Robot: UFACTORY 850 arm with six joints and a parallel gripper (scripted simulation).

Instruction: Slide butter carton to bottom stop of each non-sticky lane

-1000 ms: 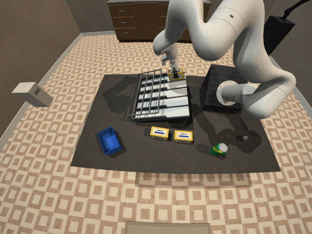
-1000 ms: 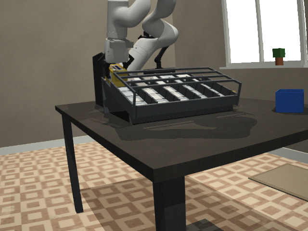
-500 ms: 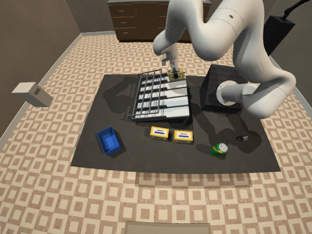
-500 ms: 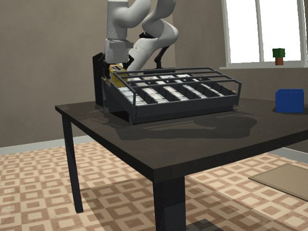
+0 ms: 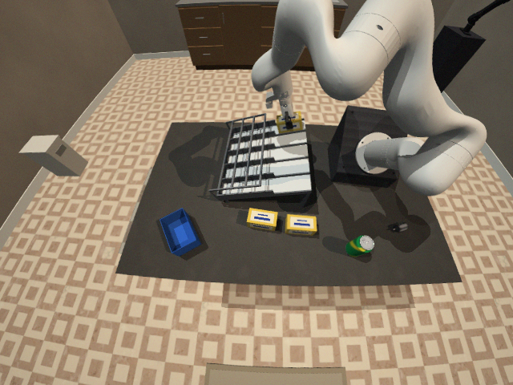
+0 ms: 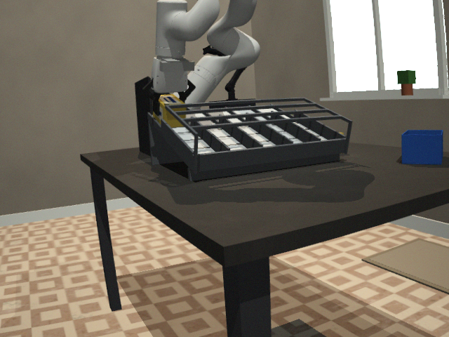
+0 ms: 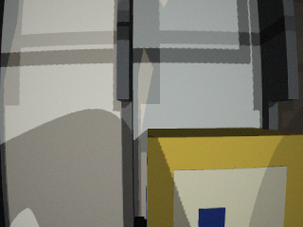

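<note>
A blue bin (image 5: 179,232), an upright green can (image 5: 359,245) and a potted plant (image 6: 406,82) on the windowsill.

No readable text anywhere; the butter cartons (image 5: 261,218) show only blue bars on cream labels

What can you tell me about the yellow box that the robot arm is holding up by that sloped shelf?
The butter carton is a small yellow box with a pale label bearing blue bars. The gripper is shut on it from above, at the raised end of the sloped shelf, over an end lane. The wrist view shows its yellow edge over the lane's pale floor. Whether it touches the lane is unclear.
</note>
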